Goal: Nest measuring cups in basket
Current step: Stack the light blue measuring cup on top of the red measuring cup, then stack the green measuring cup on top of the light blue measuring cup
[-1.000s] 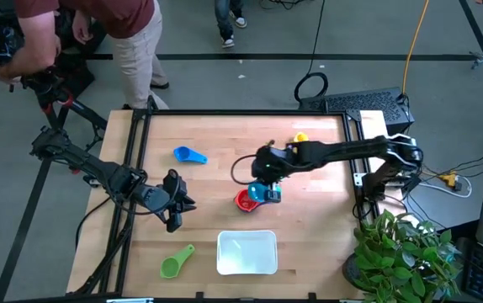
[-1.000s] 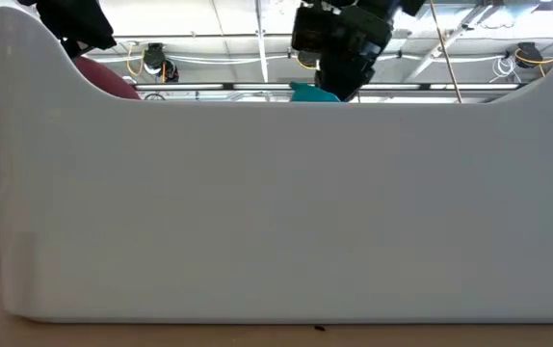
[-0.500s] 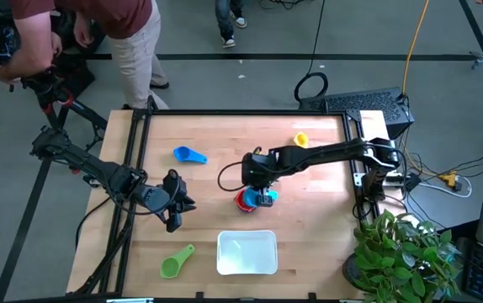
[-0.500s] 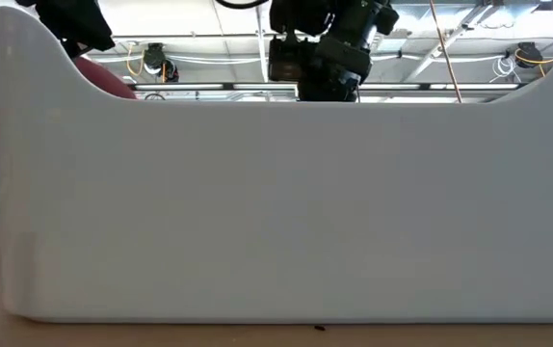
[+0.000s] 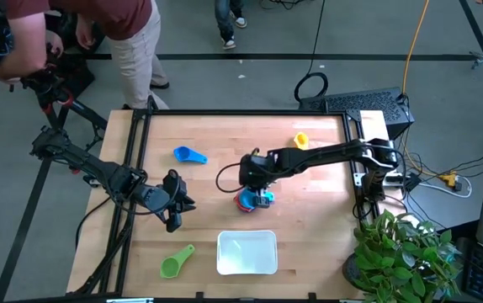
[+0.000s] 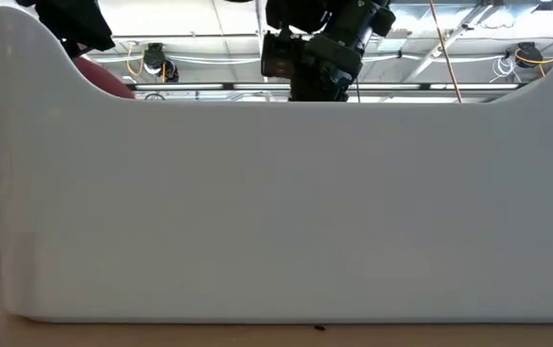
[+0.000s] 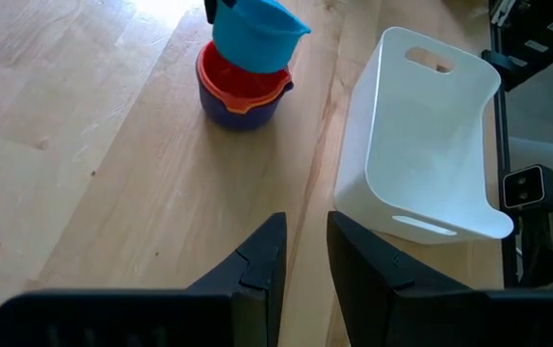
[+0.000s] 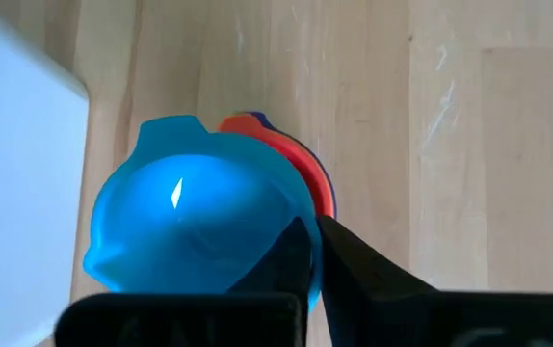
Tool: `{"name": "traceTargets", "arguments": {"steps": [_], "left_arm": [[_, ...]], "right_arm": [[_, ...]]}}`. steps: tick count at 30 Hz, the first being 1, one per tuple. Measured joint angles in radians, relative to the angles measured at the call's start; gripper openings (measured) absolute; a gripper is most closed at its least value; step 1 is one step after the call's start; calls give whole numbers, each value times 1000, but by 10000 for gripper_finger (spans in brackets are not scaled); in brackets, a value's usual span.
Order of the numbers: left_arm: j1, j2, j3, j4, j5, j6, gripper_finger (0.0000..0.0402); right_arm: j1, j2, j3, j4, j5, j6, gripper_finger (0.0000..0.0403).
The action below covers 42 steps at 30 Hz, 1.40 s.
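A light blue measuring cup (image 5: pixel 256 198) is in my right gripper (image 5: pixel 259 194), right over a stack of a red cup (image 7: pixel 243 82) sitting in a dark blue cup (image 7: pixel 241 111) at mid-table. Its bottom dips into or just above the red cup. Loose on the table lie another blue cup (image 5: pixel 189 155), a yellow cup (image 5: pixel 300 139) and a green cup (image 5: pixel 174 263). The white basket (image 5: pixel 246 252) stands by the near edge. My left gripper (image 5: pixel 175 220) hovers left of the stack, its fingers a narrow gap apart, holding nothing. My right gripper (image 8: pixel 315 236) pinches the light blue cup at one side of its rim (image 8: pixel 305 275) between the two fingers, coming from above. The fingers hide whether a handle lies there. The cup hangs open side up and slightly tilted, over the red cup (image 8: pixel 305 173).
In the low view the basket's wall (image 6: pixel 276 212) fills nearly everything, with my right arm (image 6: pixel 315 48) above it. A person stands beyond the table's far left corner. A potted plant (image 5: pixel 401 252) stands off the near right corner. Bare wood lies between basket and stack.
My right gripper has carried the light blue cup toward the table's left and down, from beside the red cup to right above it. In the low view the cup has sunk out of sight behind the basket's wall. The left arm has kept still.
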Motion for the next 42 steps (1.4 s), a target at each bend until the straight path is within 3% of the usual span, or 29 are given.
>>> {"name": "traceTargets", "arguments": {"steps": [10,20,24,29,37,42], "left_arm": [[0,0,0,-1,0,-1,81],[0,0,0,-7,37,-33,81],[0,0,0,-39,174,-175,81],[-63,33,1,-114,278,-389,81],[-264,179,0,-114,289,-691,81],[-349,283,0,-48,289,-803,81]], "right_arm": [[0,0,0,7,0,6,75],[-1,-6,0,5,2,3,84],[-1,-66,-1,-27,14,3,84],[25,-183,-49,-17,111,12,84],[42,-401,-228,105,162,81,84],[39,-506,-358,225,160,128,85]]}}
